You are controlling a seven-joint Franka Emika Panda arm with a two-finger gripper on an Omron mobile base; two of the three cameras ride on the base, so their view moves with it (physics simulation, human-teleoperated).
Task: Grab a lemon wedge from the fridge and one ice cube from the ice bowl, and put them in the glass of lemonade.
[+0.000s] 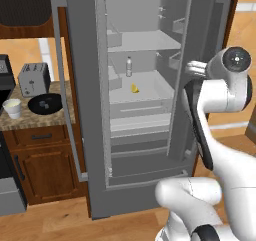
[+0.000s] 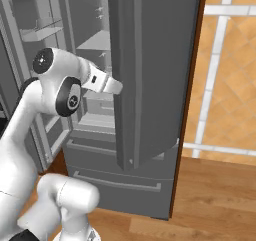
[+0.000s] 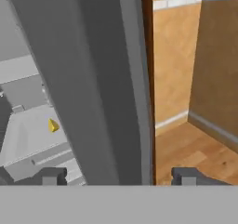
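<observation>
Fridge standing open, wood floor below. Lemon wedge lying on a middle shelf near a small bottle. Black ice bowl sitting on the worktop. Arm reaching beside the right door, jaws standing apart, gripping nothing.

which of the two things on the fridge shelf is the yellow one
The lemon wedge, lying at the front of the shelf. The other thing, a small clear bottle, stands upright behind it and has no colour.
</observation>
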